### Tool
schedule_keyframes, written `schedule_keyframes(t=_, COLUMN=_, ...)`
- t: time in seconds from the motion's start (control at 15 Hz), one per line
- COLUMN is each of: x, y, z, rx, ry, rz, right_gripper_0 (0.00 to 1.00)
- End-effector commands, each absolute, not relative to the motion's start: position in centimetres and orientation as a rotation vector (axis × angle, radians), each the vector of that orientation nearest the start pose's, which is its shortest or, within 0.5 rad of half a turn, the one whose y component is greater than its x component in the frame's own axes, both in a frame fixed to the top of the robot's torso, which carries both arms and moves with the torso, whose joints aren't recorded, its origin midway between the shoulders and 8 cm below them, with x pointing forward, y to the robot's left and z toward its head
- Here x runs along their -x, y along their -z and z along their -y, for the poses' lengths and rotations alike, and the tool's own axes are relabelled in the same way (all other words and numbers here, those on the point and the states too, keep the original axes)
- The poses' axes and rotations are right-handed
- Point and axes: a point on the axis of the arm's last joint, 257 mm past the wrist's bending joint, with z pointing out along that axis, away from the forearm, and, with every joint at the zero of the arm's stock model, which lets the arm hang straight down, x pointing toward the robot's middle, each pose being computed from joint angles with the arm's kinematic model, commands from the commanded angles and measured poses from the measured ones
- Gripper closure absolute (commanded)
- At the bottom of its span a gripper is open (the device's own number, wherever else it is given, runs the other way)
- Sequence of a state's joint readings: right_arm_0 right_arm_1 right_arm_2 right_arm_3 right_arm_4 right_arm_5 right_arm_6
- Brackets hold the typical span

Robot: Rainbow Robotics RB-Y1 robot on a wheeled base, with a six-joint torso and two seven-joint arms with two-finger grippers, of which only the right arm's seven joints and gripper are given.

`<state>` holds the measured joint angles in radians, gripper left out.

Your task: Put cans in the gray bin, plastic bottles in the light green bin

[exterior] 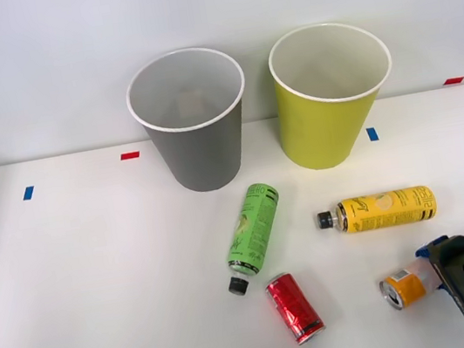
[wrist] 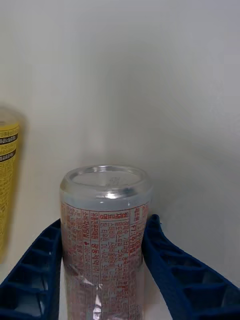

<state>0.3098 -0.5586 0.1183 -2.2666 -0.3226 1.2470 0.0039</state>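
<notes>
White table [exterior: 99, 283] carries everything; going from the left, the tall tapered gray bin [exterior: 193, 131] with a white rim stands upright at the back, with the matching yellow-green bin [exterior: 332, 95] just beside it; in front of the gray bin the slim green-labelled plastic bottle [exterior: 254, 232] lies on its side, black cap toward the robot; the shiny red drink can [exterior: 294, 307] lies close to that cap; the yellow plastic bottle [exterior: 381, 209] lies further right, cap pointing left; nearest the right edge, the orange and pink speckled can [exterior: 406, 286] lies on the table inside the right claw [exterior: 444, 273], its blue ribbed fingers [wrist: 172, 270] pressed against both sides of the can.
</notes>
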Motion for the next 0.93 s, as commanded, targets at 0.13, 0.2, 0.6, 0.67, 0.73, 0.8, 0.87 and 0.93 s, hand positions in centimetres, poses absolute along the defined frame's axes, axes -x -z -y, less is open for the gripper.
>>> schedule_keyframes(t=0.13, x=-33.2, y=31.3, z=29.5, rx=-1.272, ry=-0.380, rz=-2.195, right_gripper_0=1.00)
schedule_keyframes(t=0.2, x=-32.9, y=30.9, z=29.6, rx=-1.217, ry=-0.355, rz=-2.205, right_gripper_0=1.00)
schedule_keyframes(t=0.6, x=-32.2, y=27.3, z=29.6, rx=-0.843, ry=-0.217, rz=-2.244, right_gripper_0=1.00)
schedule_keyframes(t=0.67, x=-32.4, y=25.7, z=29.2, rx=-0.726, ry=-0.189, rz=-2.240, right_gripper_0=1.00)
schedule_keyframes(t=0.73, x=-32.8, y=24.4, z=28.9, rx=-0.626, ry=-0.159, rz=-2.232, right_gripper_0=1.00)
schedule_keyframes(t=0.8, x=-33.3, y=23.4, z=28.3, rx=-0.513, ry=-0.141, rz=-2.220, right_gripper_0=1.00)
schedule_keyframes(t=0.87, x=-34.4, y=22.1, z=27.4, rx=-0.383, ry=-0.143, rz=-2.179, right_gripper_0=1.00)
schedule_keyframes(t=0.93, x=-35.1, y=21.1, z=26.8, rx=-0.297, ry=-0.141, rz=-2.145, right_gripper_0=1.00)
